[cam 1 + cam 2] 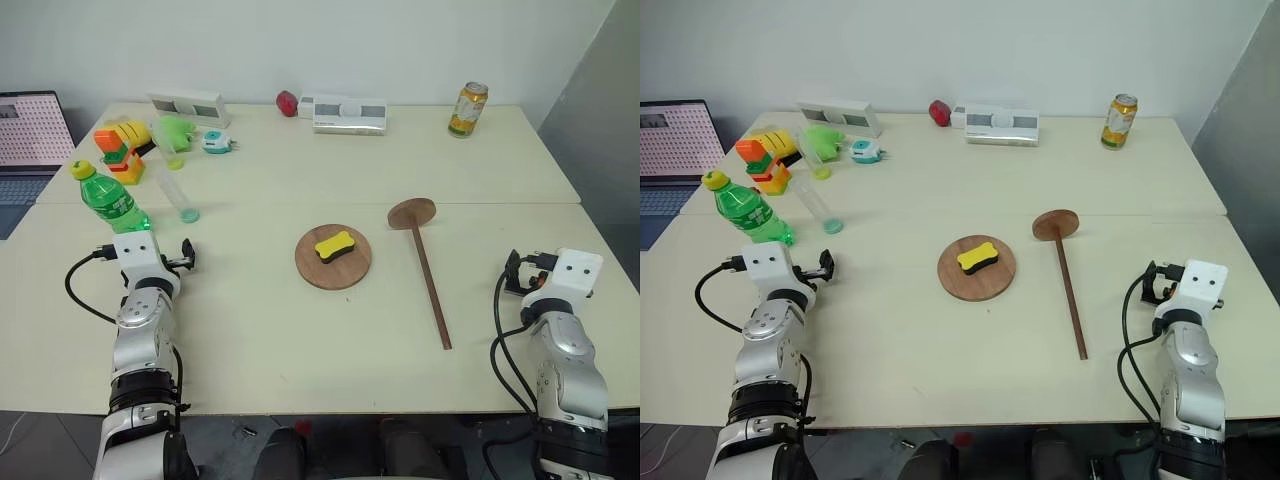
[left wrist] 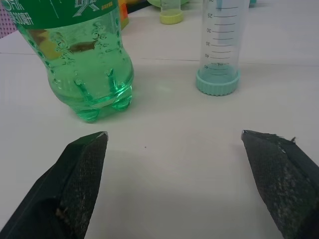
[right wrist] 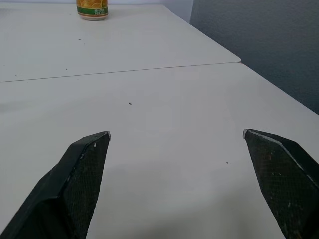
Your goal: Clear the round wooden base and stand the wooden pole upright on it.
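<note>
A yellow sponge [image 1: 335,245] lies on the round wooden base [image 1: 333,272].

We see a laptop [image 1: 30,140] at the table's far left cut off by the frame edge, screen content too small to read. The green bottle [image 2: 75,55] in the left wrist view loses its top past the edge; label text only partly in frame, unreadable. The clear graduated tube [image 2: 219,45] is cut off up top too. In the right wrist view the can [image 3: 92,9] shows its bottom part only. The yellow block [image 1: 336,246] hides part of the round base [image 1: 333,270] under it. Small teal item [image 1: 216,142] and red item [image 1: 287,102] at the far side: too small to tell what they are. Both grey boxes' [image 1: 349,113] markings can't be made out.
</note>
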Controlling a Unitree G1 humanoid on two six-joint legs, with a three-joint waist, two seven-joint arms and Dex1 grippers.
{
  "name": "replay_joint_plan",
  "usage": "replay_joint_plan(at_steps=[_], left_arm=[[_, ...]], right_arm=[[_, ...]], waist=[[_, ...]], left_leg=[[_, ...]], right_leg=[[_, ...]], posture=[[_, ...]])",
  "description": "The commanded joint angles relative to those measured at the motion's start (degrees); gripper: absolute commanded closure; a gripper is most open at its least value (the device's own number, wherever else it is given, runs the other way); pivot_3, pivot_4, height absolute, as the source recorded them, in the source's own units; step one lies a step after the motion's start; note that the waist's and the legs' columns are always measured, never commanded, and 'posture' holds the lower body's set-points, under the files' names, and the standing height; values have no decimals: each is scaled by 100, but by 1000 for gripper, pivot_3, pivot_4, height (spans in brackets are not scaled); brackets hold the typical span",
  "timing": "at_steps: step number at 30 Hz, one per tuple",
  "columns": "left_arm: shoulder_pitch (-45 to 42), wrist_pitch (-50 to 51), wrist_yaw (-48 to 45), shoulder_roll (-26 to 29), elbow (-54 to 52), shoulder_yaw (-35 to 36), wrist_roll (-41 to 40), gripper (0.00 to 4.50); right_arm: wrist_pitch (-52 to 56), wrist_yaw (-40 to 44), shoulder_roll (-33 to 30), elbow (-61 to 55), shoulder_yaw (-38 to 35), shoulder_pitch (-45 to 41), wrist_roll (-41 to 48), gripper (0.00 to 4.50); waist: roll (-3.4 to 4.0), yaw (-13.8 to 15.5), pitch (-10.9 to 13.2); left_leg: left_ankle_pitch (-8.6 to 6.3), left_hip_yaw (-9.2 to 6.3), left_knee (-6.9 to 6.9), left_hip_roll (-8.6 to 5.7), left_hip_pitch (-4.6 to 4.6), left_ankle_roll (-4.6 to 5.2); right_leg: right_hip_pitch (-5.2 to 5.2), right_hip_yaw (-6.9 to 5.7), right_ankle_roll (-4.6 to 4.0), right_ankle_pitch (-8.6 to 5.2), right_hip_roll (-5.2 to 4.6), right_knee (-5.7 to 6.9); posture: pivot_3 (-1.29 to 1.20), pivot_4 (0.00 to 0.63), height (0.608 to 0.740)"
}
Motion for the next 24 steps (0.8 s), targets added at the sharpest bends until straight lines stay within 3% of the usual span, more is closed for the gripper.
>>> replay_joint_plan(at_steps=[1, 11, 17, 20, 24], left_arm=[[-4, 78, 64, 134, -224, 54, 40, 0], [88, 192, -91, 138, -485, 21, -18, 0], [354, 544, -1961, 482, -1754, -474, -682, 0], [254, 1373, -3338, 948, -2471, -800, -1501, 0], [-174, 1928, -4459, 1421, -2531, -1330, -1750, 0]], right_arm=[[-42, -26, -30, -280, -77, 15, -6, 13], [-21, -14, -45, -305, -80, 15, -3, 13], [181, 635, -381, -612, 188, 79, 152, 13], [759, 1673, -579, -1414, 678, 144, 1013, 13], [1626, 2383, -667, -2348, 998, 183, 2318, 13]], waist=[[0, -1, 0], [0, -1, 0], [1, 2, -1], [1, -15, 0], [7, -26, -3]], left_leg=[[0, 0, 0, 0, 0, 0], [0, 0, 0, 0, 0, 0], [2, 0, 1, 1, -2, -3], [2, 1, 2, 1, -2, -4], [-2, -5, -1, 5, 8, 4]], right_leg=[[0, 0, 0, 0, 0, 0], [0, 0, 0, 0, 0, 1], [0, 0, 0, 0, 0, 1], [1, 1, 0, 0, 0, 2], [10, -2, -2, -1, 9, 4]], posture=[[0, 150, 740], [0, 150, 740], [0, 150, 740], [0, 150, 740], [0, 150, 740]])
